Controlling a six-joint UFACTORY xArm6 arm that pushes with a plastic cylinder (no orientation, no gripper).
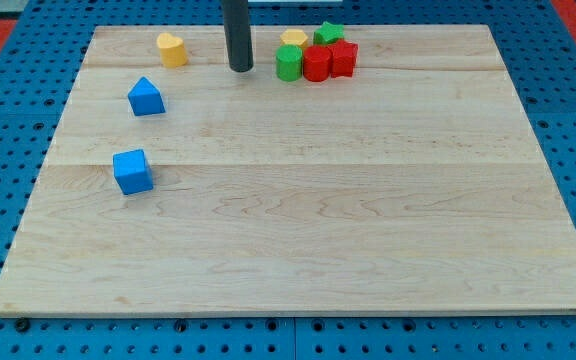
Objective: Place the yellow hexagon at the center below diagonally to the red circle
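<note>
**Tip near the top edge, left of the block cluster**

My tip (240, 68) rests on the tabletop (308, 220) close to its top edge, a little left of the middle of that edge. The rod rises straight up from it and leaves the view at the top. There is no hand on this arm, only the bare rod, so nothing is clasped or let go; the tip touches no block.

Just to the right of my tip, along the same top edge, sits a tight cluster of five blocks. The yellow hexagon (293, 39) is at the back of the cluster, nearest the top edge, partly hidden by the green cylinder (288, 63) standing in front of it. To the right of the green cylinder and touching it is the red circle (316, 63), and pressed against that on its right is a second red block (342, 58), whose shape I cannot make out for certain. Behind the two red ones, beside the yellow hexagon, is a green star-like block (329, 33).

To the left of my tip, near the top edge and toward the top left corner, lies a yellow heart (172, 48), apart from the tip. Further down the left side are a blue triangular block (146, 97) and, below it, a blue cube (133, 171), well apart from each other and from the cluster.
</note>
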